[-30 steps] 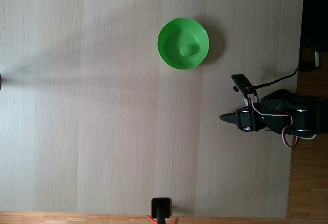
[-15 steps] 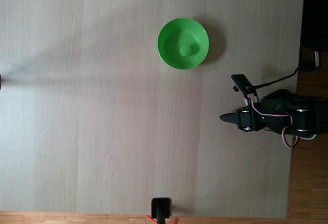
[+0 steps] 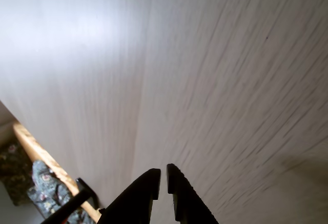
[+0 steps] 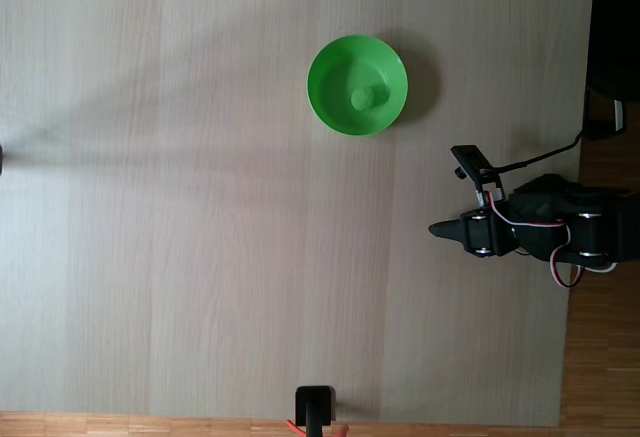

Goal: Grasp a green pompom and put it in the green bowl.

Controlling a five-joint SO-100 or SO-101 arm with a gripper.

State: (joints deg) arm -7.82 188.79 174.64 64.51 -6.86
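Across nearly the whole fixed view spreads the pale, wood-grained tabletop (image 4: pixel 200 207), its light boards running up and down the picture, with a strip of orange-brown floor along the bottom and right edges. At the right edge of that table the black robot arm (image 4: pixel 560 232) lies folded low, with red and white wires looped over its joints and a black cable leading off to the right. Its black two-finger gripper (image 4: pixel 436 228) points left, well apart from the bowl and empty; in the wrist view the two dark fingers (image 3: pixel 163 183) stand nearly together, only a thin slit of table showing between their tips, and they hold nothing. Above and to the left of the arm in the fixed view sits the round, bright green, smooth plastic bowl (image 4: pixel 335 62), upright on the table. Inside it, a little right of centre, rests the small fuzzy green pompom (image 4: pixel 363 98). A small black clamp-like mount (image 4: pixel 315 407) sticks up at the table's bottom edge.
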